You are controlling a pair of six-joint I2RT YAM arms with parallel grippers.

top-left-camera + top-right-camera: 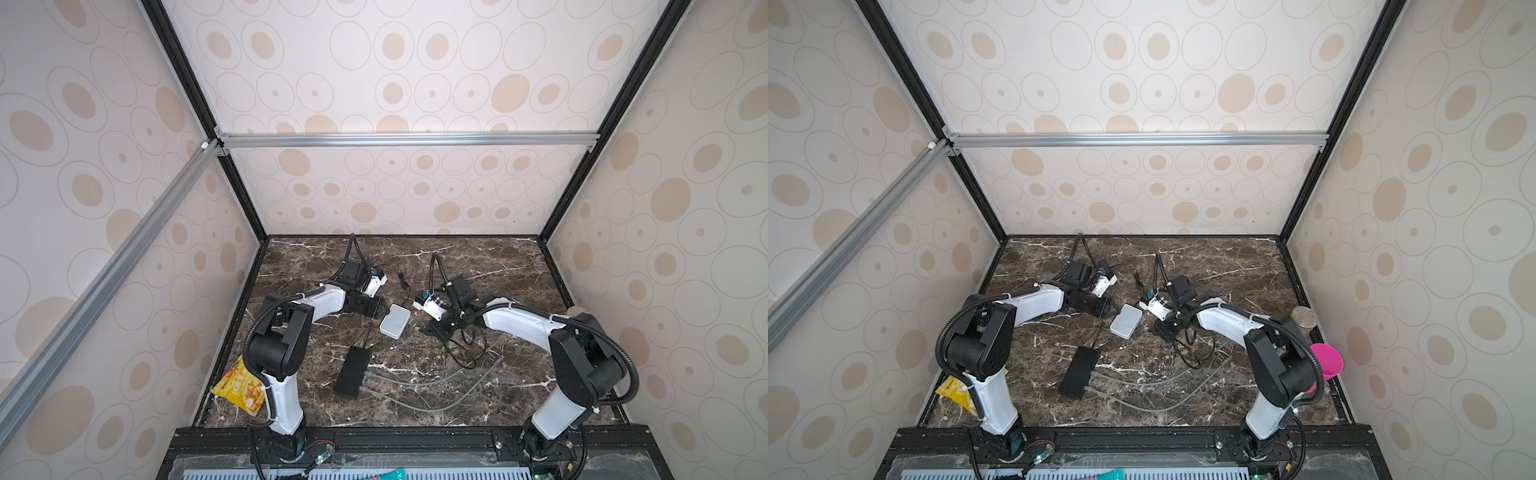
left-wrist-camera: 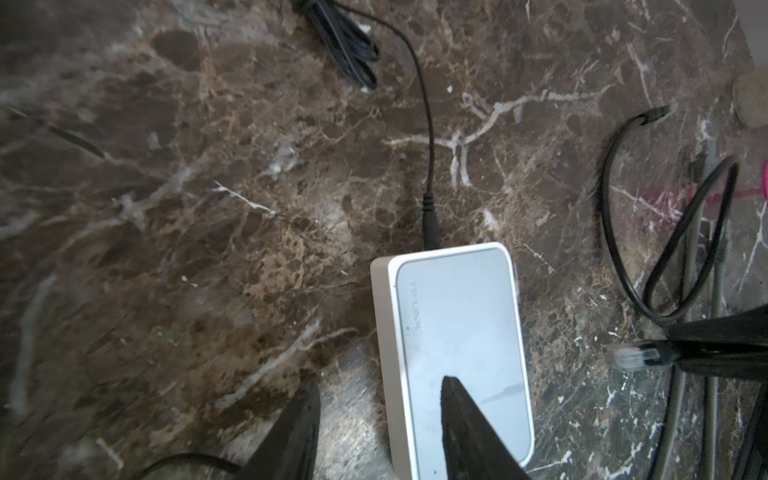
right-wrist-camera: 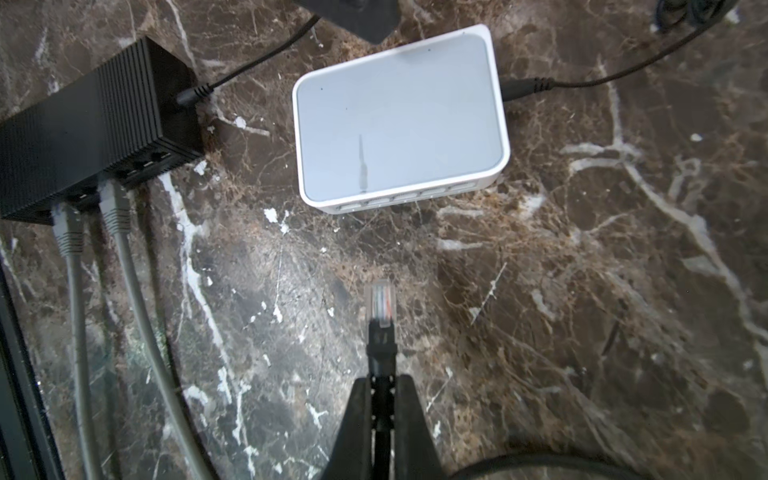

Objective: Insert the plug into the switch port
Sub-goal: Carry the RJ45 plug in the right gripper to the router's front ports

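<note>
Brown marble, veined white, makes up the tabletop [image 3: 582, 291] that I watch through my cameras. My right gripper [image 3: 383, 380] is pinched narrow on a black network cable [image 3: 380, 353]. The plug [image 3: 381, 305], a clear connector with coloured wires inside, sticks out ahead of the gripper and touches nothing.

Ahead of the plug and well apart from it, the white switch [image 3: 399, 120] lies flat. Its row of ports [image 3: 407, 195] runs along the side that faces the plug. They look empty, though they are small. A black power lead [image 3: 523, 87] enters another side. Just beside the switch sits a black box [image 3: 95, 124] with two grey cables [image 3: 124, 257] plugged in.

My left gripper [image 2: 378, 395] stands partway apart and holds nothing. One finger [image 2: 461, 415] hangs over the switch's top and the other over bare tabletop beside it. I cannot tell whether either touches.

I judge this to be the approach: the plug is in hand and not yet inserted. Next I should square the plug to one port at port height and push straight in. The switch looks light, so I would steady it with my left gripper to stop it sliding away.
</note>
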